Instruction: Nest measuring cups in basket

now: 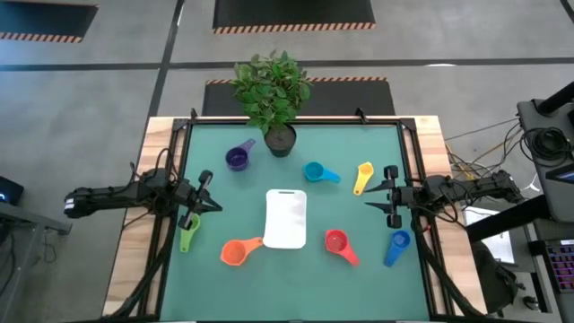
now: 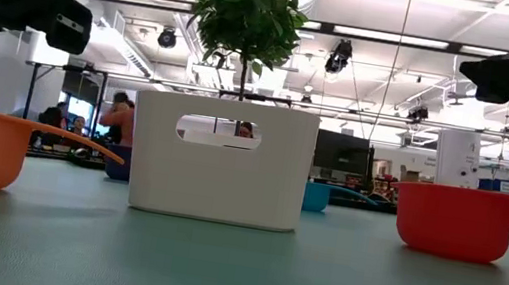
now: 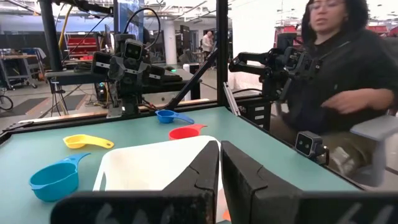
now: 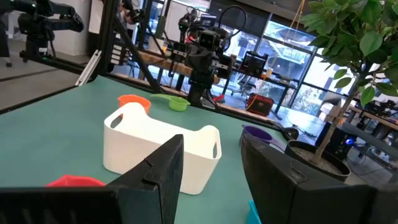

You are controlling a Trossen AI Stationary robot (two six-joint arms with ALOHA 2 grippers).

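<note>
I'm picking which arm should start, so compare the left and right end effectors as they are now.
The left end effector has its fingers shut together, while the right end effector has its fingers apart. The left one hovers beside the green cup at the table's left edge; the right one hovers between the yellow cup and the blue cup. Both are empty, point inward toward the basket, and touch no cup.

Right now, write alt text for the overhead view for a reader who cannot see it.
A white basket sits mid-table with seven measuring cups scattered around it: purple, teal, yellow, green, orange, red and blue. The left hand is shut and the right hand open, both empty at the table's sides; a potted plant stands at the far edge.
</note>
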